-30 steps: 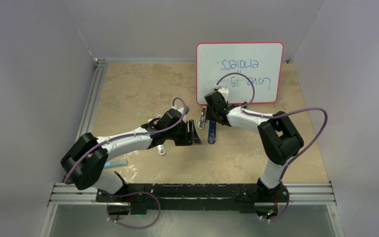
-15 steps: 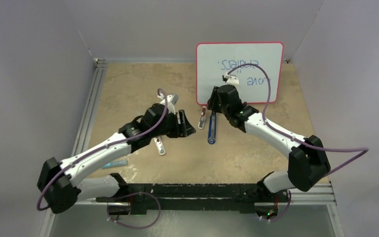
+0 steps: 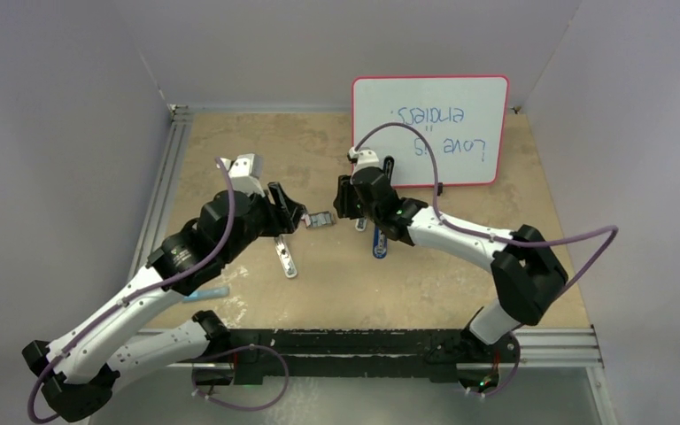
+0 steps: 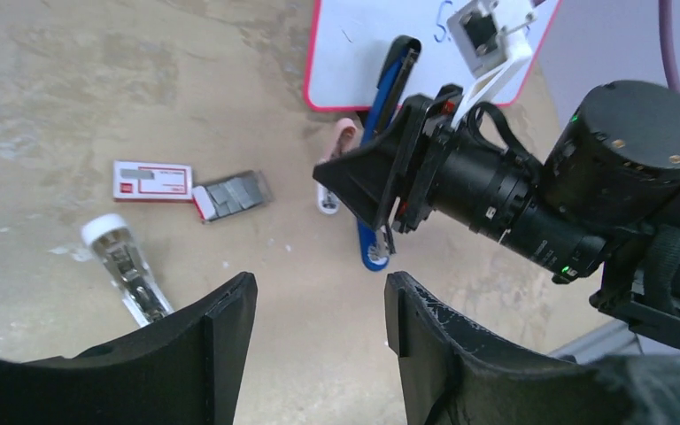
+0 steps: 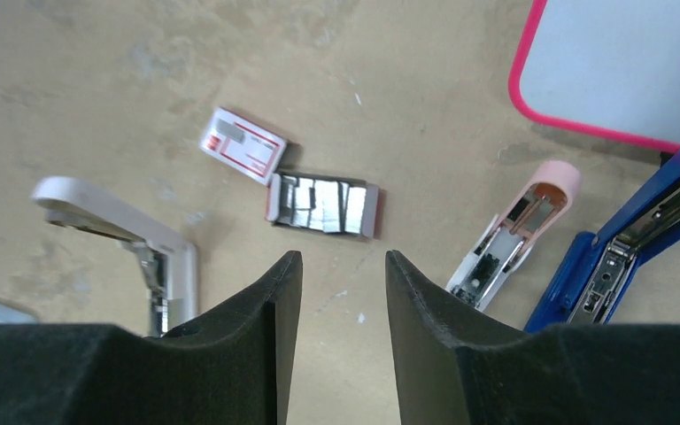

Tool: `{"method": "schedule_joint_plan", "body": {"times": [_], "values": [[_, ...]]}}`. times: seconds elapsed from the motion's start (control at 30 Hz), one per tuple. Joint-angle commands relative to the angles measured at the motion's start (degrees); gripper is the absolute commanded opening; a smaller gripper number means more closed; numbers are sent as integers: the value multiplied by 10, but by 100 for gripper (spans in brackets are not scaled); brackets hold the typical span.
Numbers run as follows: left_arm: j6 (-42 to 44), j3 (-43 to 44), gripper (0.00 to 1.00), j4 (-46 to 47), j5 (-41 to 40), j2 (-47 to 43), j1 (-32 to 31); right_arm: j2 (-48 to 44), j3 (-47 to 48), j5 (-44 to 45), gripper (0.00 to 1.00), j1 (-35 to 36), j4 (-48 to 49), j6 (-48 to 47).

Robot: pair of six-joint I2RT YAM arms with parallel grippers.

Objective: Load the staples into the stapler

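Tan mottled surface [image 3: 257, 150], grey walls around. Near: white stapler, open. At its 1 o'clock, dark-grey metallic staple block [image 5: 323, 204] in small open tray, just beside red-and-white box [image 5: 242, 144]. Left hand [image 4: 319, 305] at staples' 9 o'clock, right hand [image 5: 341, 266] at 2 o'clock; both parted, empty. Slim blue-topped stapler [image 3: 379, 243] at staples' 4 o'clock, metal channel showing. Farthest: pink-framed whiteboard [image 3: 429, 130].

walls [image 3: 71, 71]: pale grey, three sides | tabletop [image 3: 257, 159]: mottled beige | rail [image 3: 161, 186]: aluminium, left edge

Staples [image 5: 323, 204] clear above; box [image 5: 242, 144] beside, pink piece [image 5: 513, 232] near.
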Motion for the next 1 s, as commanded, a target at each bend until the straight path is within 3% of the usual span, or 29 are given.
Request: {"method": "schedule_joint_plan", "body": {"times": [0.0,0.17,0.3,0.67,0.7,0.83,0.97], "values": [[102,-18,54,69,-59,-13,-1,10,20,13,41,7,9,-31],[136,-47,52,135,-38,-5,-1,22,13,28,34,20,-3,-40],[133,-45,50,129,-42,15,-1,28,12,35,33,34,-11,-53],[84,-39,50,38,-81,-20,-2,107,87,43,46,55,-54,-73],[86,-32,50,33,-92,-17,-2,116,97,37,45,57,-54,-75],[53,2,49,-31,-131,5,-2,166,142,45,24,59,-88,-75],[29,-10,49,-58,-143,-5,-2,195,163,52,23,60,-85,-64]]}}
